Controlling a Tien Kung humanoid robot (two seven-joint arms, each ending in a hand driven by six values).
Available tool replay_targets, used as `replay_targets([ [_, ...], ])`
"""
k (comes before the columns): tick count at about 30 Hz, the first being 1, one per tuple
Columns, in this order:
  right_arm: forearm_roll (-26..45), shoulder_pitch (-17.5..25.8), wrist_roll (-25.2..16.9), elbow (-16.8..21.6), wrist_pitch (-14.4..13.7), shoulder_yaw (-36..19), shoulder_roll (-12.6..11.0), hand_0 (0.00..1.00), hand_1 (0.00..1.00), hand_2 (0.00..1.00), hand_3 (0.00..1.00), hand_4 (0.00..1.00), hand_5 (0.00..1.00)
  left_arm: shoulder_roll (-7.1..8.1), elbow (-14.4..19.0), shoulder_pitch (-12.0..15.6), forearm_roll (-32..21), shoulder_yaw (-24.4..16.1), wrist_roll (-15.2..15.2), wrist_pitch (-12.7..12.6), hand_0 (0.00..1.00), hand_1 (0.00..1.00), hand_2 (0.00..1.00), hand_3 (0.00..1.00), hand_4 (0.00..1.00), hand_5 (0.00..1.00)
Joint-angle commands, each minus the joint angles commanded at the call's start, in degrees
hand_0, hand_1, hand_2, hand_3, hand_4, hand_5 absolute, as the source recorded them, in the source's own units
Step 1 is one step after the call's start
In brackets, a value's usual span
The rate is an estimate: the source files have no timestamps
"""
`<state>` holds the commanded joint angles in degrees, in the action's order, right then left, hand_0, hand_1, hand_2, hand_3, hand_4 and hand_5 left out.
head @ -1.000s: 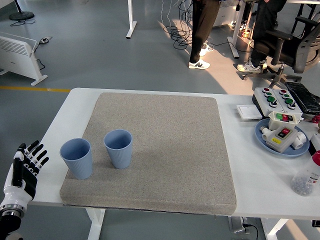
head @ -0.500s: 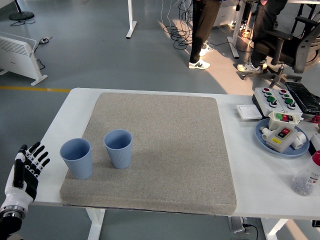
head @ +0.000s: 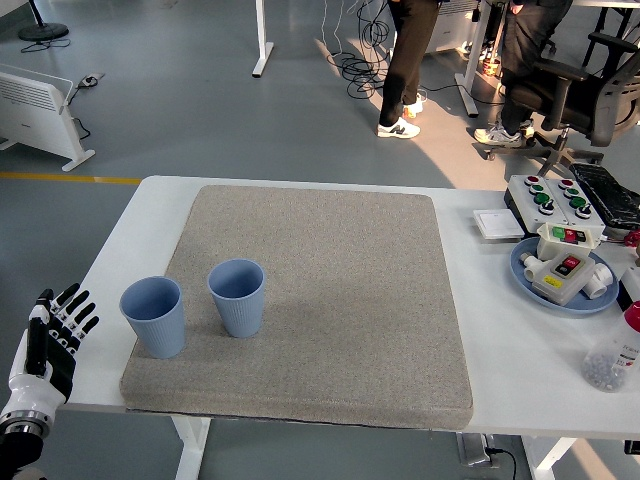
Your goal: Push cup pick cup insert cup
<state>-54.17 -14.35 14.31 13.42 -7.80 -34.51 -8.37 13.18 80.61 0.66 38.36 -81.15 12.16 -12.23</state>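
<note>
Blue plastic cups stand upright on your grey felt mat (head: pixel 330 290): left cup (head: pixel 154 316) at the mat's near-left corner, right cup (head: pixel 237 297) just beside it, not touching. Your left hand (head: pixel 48 345) hangs off the table (head: pixel 500 330) edge, left of the mat, fingers spread, holding nothing. Right of the mat, a blue plate (head: pixel 590 298) carries button boxes.

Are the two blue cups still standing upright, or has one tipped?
Both upright. The left cup and the right cup stand on the grey mat with open rims facing up, side by side and apart, not nested.
</note>
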Motion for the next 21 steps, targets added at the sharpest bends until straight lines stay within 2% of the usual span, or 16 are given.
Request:
replay_targets([
  [21,0.0,-0.2,0.0,0.0,0.0,0.0,0.0,0.523,0.544,0.623,0.568,0.119,0.453,-0.02,0.0,-0.2,-0.2,0.0,0.1,-0.2,0.827,0.847,0.852,0.799,0.573,0.998],
])
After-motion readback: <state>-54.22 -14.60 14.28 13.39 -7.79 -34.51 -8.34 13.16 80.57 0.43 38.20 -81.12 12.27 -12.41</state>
